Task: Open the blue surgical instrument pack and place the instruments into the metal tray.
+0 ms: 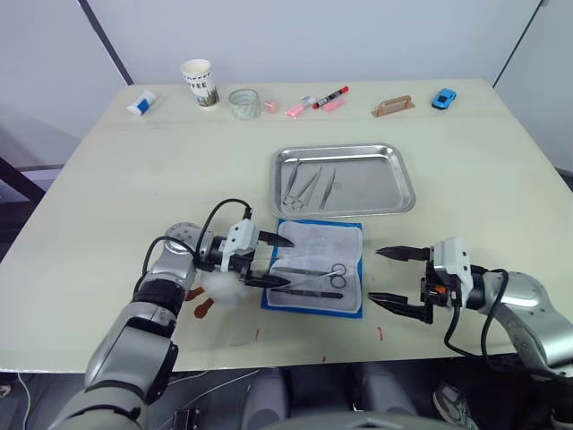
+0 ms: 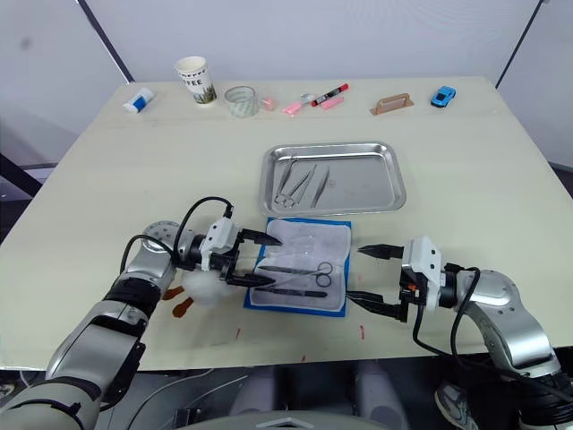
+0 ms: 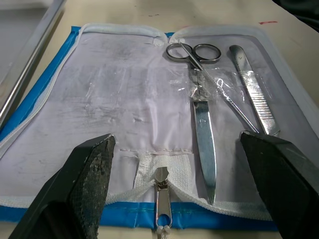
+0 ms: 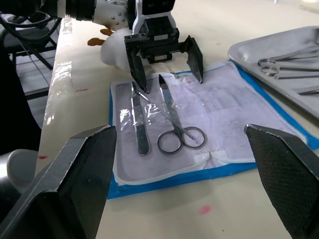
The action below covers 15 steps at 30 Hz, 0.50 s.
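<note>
At the table's near edge, left gripper (image 1: 275, 261) spread wide over the left edge of the opened blue surgical pack (image 1: 317, 266); silvery scissors (image 1: 315, 271) and scalpel handle inside. Shiny steel tray (image 1: 343, 179) just beyond holds forceps. Right gripper (image 1: 387, 279) agape, empty, beside pack.

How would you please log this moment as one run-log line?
pack: open flat | scissors, handle tool: in pack | tray: holds instruments | left gripper: open at pack edge | right gripper: open beside pack
</note>
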Motion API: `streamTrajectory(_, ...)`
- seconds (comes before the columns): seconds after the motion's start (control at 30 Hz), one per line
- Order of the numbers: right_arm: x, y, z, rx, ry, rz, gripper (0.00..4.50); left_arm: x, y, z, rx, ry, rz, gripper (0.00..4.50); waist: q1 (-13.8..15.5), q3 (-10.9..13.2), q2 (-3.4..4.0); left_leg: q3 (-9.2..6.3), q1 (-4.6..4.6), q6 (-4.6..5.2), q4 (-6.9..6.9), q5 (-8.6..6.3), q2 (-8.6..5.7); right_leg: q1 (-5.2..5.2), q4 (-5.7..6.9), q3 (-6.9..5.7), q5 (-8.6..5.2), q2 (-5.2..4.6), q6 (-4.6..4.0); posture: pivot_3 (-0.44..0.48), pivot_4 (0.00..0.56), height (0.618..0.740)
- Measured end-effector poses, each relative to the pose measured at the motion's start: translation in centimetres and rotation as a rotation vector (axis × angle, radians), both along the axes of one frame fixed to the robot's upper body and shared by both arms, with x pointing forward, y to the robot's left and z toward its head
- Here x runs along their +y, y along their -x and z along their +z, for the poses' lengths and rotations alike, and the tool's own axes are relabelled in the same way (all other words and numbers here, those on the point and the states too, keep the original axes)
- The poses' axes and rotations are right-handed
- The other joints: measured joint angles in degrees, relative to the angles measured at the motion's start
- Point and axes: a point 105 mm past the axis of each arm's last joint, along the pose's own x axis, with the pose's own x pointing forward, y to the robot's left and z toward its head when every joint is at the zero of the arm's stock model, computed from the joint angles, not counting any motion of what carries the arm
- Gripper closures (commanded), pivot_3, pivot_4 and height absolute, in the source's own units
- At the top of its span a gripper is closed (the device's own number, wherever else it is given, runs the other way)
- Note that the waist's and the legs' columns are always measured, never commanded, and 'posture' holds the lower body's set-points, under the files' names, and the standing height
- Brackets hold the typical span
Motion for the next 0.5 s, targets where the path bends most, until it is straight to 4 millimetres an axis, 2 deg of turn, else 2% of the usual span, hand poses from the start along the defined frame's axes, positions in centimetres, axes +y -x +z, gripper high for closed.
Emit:
streamTrajectory(0.23, 1.1, -1.1, -0.2, -0.006, 0.04, 0.043, 0.0, 0.1, 0.0, -0.3, -0.011, 0.007, 0.006, 0.23, -0.04, -0.35, 0.34, 0.63, 0.05, 0.01, 0.0, 0.0, -0.02, 0.01, 0.0, 0.01, -0.02, 0.04, -0.04, 0.0, 0.15, 0.74)
streamTrajectory(0.43, 1.1, -1.9, -1.5, 0.016, 0.136, 0.039, 0.0, 0.1, 0.1, -0.5, -0.021, 0.006, 0.003, 0.23, -0.01, -0.57, 0.47, 1.11, 0.06, 0.09, 0.0, -0.01, -0.02, 0.01, 0.0, -0.03, -0.07, 0.07, -0.13, 0.0, 0.15, 0.74)
streamTrajectory(0.5, 1.7, -2.4, -1.7, 0.0, 0.186, 0.04, 0.0, 0.2, 0.1, -0.5, -0.021, 0.005, 0.004, 0.23, -0.03, -0.65, 0.59, 1.28, 0.07, 0.19, 0.0, -0.02, -0.02, 0.01, 0.01, -0.02, -0.08, 0.07, -0.13, 0.0, 0.15, 0.74)
